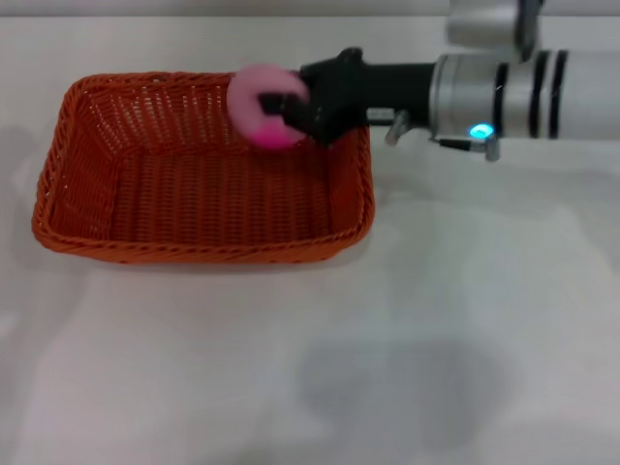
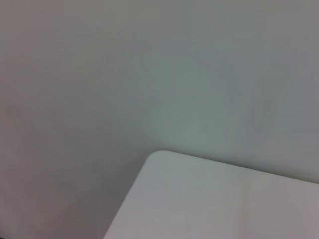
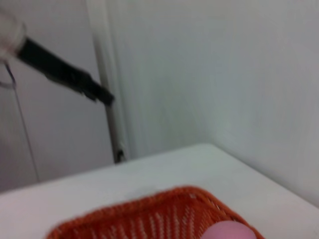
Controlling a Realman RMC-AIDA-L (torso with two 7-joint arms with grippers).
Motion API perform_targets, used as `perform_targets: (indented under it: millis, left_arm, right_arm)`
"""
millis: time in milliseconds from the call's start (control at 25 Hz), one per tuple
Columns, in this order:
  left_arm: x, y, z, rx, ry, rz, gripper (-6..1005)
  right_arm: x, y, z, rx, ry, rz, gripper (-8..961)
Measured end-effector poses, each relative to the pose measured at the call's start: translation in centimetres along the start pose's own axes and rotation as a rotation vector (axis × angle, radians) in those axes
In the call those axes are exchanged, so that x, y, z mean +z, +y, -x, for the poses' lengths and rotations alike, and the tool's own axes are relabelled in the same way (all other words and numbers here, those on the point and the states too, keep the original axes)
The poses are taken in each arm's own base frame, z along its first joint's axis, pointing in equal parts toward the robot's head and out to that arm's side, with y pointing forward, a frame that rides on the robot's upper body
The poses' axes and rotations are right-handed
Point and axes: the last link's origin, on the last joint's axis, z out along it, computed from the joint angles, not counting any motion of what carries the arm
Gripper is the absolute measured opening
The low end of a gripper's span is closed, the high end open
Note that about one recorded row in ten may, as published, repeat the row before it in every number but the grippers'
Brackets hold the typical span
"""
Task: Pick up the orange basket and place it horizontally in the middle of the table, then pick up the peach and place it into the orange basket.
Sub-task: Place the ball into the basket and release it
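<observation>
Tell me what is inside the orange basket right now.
The orange basket holds nothing on its woven floor. The peach is gripped in the right pincer above its far rim, hiding a bit of that rim.

Orange-brown woven wicker basket [image 1: 203, 174] w/ openwork weave; pale pink round peach [image 1: 260, 105], magenta patch; plain white table [image 1: 407, 339]; black gripper [image 1: 291, 108].

The right arm is extending in from the right side, forearm lying roughly level. Its right hand [image 1: 276, 108] is pointing leftward, black fingers [image 1: 281, 101] clamping around a held object. The left arm is showing in the right wrist view.
</observation>
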Motion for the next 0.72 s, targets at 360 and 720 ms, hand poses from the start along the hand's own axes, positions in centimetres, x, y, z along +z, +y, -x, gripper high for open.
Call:
perform_targets:
  millis: [360, 720]
  left_arm:
    - [0.0, 0.0, 0.2, 0.0, -0.01, 0.002, 485]
    - [0.0, -0.2, 0.4, -0.003, -0.015, -0.002, 485]
  right_arm:
    - [1.1, 0.7, -0.5, -0.032, 0.039, -0.002, 176]
    - [0.9, 1.3, -0.8, -0.041, 0.048, 0.033, 205]
